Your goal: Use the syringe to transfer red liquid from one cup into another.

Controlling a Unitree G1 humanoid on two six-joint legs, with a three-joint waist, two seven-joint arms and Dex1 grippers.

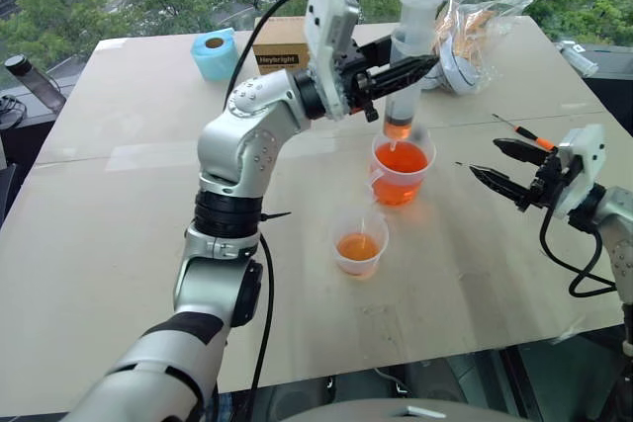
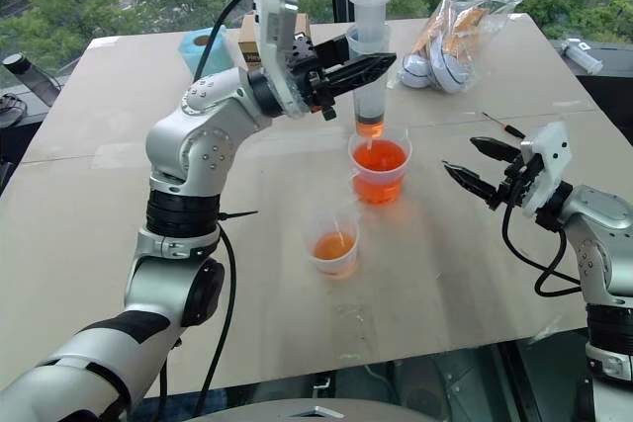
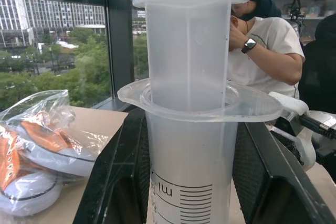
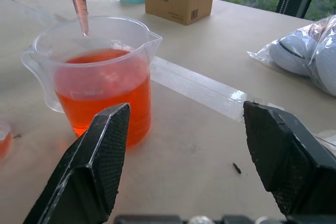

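Fingers of the left gripper (image 1: 391, 74) are clenched on the syringe (image 1: 407, 56), holding it upright with its long axis vertical and its narrow tip pointing down just above the red liquid (image 4: 102, 85) in the measuring cup (image 1: 401, 167). Right gripper (image 1: 506, 173) hangs spread and empty, off to the cup's right (its jaws face the cup across bare table). The small cup (image 1: 358, 243), also holding some liquid, stands nearer the robot, apart from the tip, so the left arm carries the coming move.
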